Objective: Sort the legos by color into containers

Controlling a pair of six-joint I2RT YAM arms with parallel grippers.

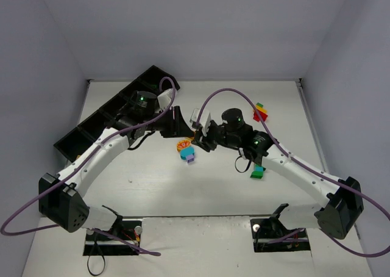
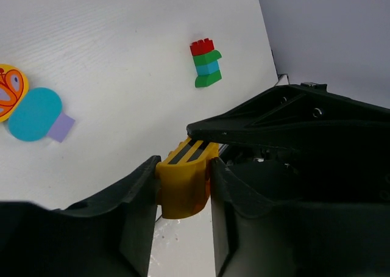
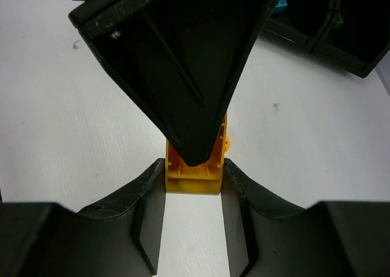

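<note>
Two grippers nose to nose over mid-table in the overhead view: left gripper (image 1: pixel 191 127) and right gripper (image 1: pixel 202 135), tips overlapping, finger state unreadable from up here. Between them only a speck of the yellow brick (image 1: pixel 196 130), the rest hidden by black fingers. One long black tray (image 1: pixel 85 125) at far left, partly covered by the left arm, so no sure count of compartments. Three loose clumps on the table (image 1: pixel 152 185): one orange-teal-lilac cluster (image 1: pixel 186 150) near the grippers, one red-yellow-green stack (image 1: pixel 261 113) far right, one green-teal piece (image 1: pixel 257 172) half under the right arm.

Left wrist: one yellow brick pinched between the two left fingers (image 2: pixel 137 210), its far end covered by a finger of the right gripper. Hard to say whether clear of the table. Beyond, one layered stack (image 2: pixel 205 63) of red, green, teal, green. Cluster cut off at the left edge.

Right wrist: same brick squeezed between the two right fingers (image 3: pixel 149 204), upper part hidden by the left gripper. Top right, two tray compartments cut off by the frame, with one teal scrap (image 3: pixel 279 5) and one green scrap (image 3: pixel 335 22), too little to identify.
</note>
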